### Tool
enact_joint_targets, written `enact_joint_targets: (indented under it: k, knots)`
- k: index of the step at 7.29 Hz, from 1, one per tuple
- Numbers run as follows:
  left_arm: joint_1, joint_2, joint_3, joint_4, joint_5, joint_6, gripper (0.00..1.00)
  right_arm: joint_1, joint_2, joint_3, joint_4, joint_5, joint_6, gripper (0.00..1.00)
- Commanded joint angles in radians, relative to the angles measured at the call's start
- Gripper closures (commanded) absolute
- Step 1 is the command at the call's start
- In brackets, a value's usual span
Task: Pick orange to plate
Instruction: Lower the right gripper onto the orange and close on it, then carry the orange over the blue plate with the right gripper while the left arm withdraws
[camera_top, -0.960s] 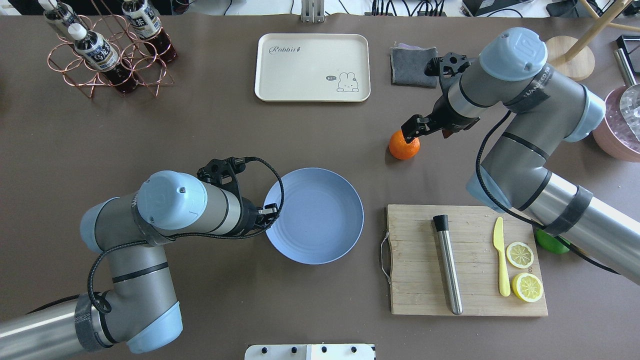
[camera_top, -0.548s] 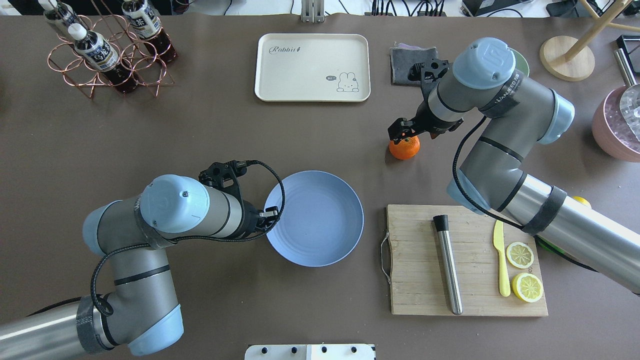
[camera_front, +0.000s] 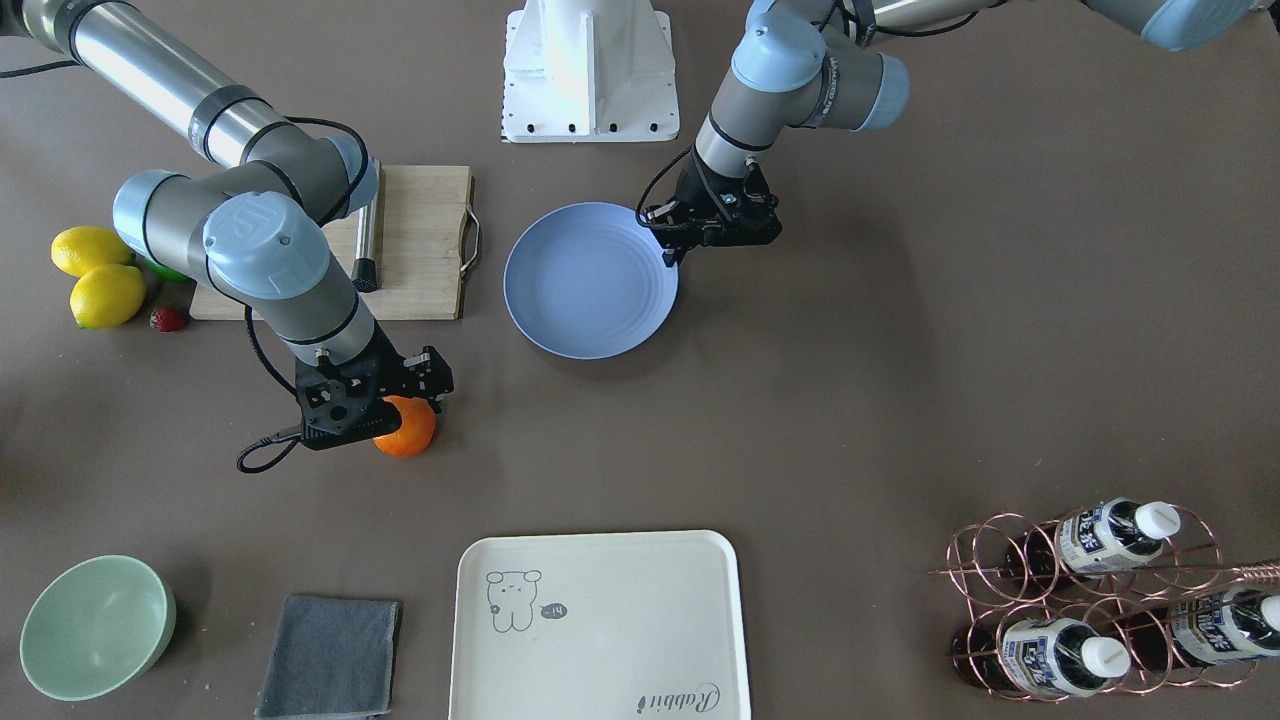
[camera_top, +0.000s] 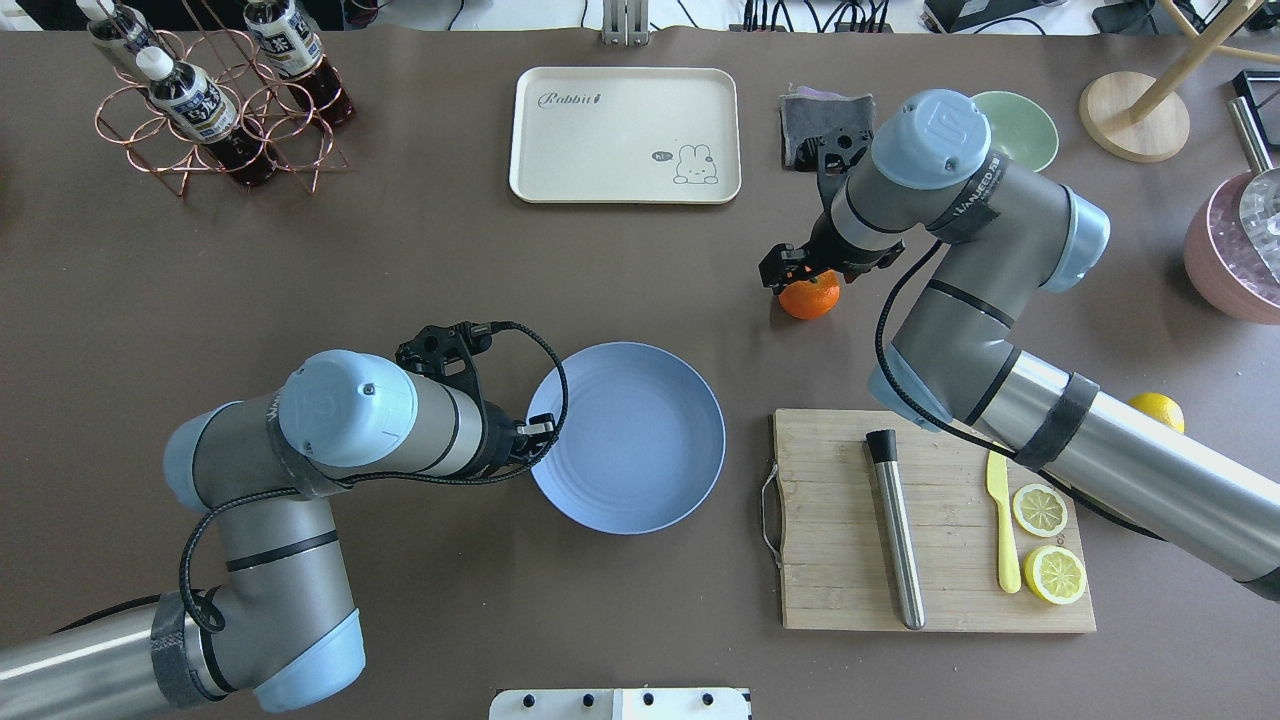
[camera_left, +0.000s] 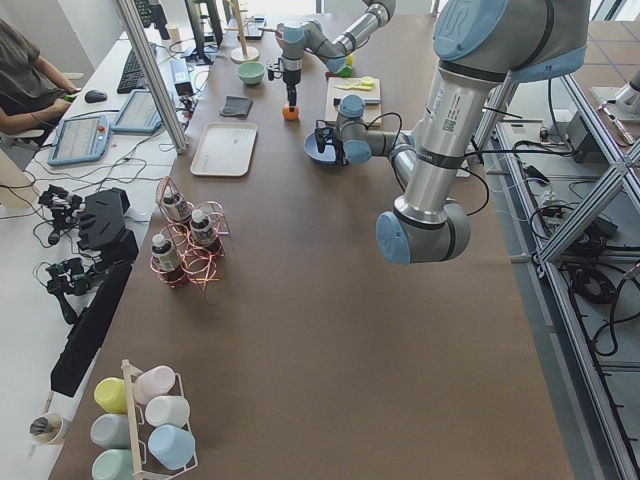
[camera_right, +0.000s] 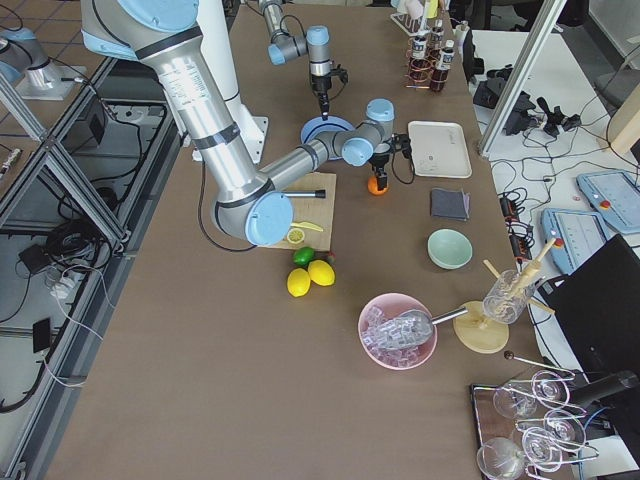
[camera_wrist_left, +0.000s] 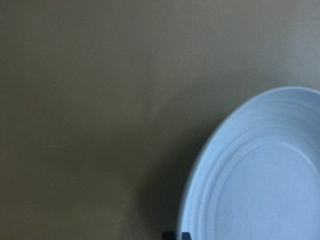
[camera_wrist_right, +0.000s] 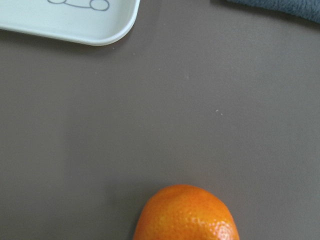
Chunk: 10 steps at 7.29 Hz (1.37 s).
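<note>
**Right gripper over the orange, left gripper at the plate's rim**

The right arm reaches out past the plate with its elbow bent and wrist turned down. The right gripper hangs straight over the orange. No fingers show in its wrist view, but the jaws stand wide apart.

The left arm folds in from the robot's left of the plate. The left gripper points down at the plate's rim, its fingertips drawn nearly together around it.

The cream tray lies beyond the plate, farther from the robot, and carries only its printed drawing. The plate shows a bare, ringed blue surface. The pale green bowl sits well beyond the plate, toward the robot's right.

The orange rests on the table, beyond the plate and toward the robot's right, well apart from it. It is round with no long axis to read, and I cannot tell which way its stem end faces.
</note>
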Motion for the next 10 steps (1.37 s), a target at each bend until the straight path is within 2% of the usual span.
enact_joint_targets:
  k: [1, 2, 3, 4, 6, 7, 8, 9, 10]
  knots:
    - [-0.001, -0.002, -0.001, 0.000, 0.002, -0.001, 0.04, 0.000, 0.012, -0.017, 0.001, 0.000, 0.001, 0.48]
    - [-0.006, -0.002, -0.004, 0.000, 0.000, -0.004, 0.03, 0.006, 0.012, -0.016, 0.001, 0.003, -0.005, 0.67]
    - [-0.011, -0.003, -0.009, 0.000, 0.000, -0.015, 0.03, 0.011, 0.013, -0.011, 0.001, 0.006, -0.006, 0.93]
    - [-0.027, -0.005, -0.018, 0.002, -0.006, -0.015, 0.03, 0.026, 0.018, -0.004, -0.003, 0.022, -0.008, 1.00]
    - [-0.079, 0.000, -0.050, 0.006, -0.029, -0.007, 0.03, 0.039, 0.016, 0.073, -0.016, 0.054, 0.010, 1.00]
    - [-0.154, 0.007, -0.059, 0.008, -0.108, 0.006, 0.03, 0.037, 0.015, 0.142, -0.074, 0.054, 0.035, 1.00]
    - [-0.232, 0.033, -0.063, 0.008, -0.180, 0.079, 0.03, -0.001, 0.021, 0.249, -0.175, 0.042, 0.111, 1.00]
    - [-0.291, 0.078, -0.063, 0.005, -0.224, 0.171, 0.03, -0.079, 0.024, 0.329, -0.229, -0.021, 0.210, 1.00]
    - [-0.379, 0.127, -0.063, 0.005, -0.298, 0.268, 0.03, -0.184, 0.037, 0.352, -0.240, -0.127, 0.302, 1.00]
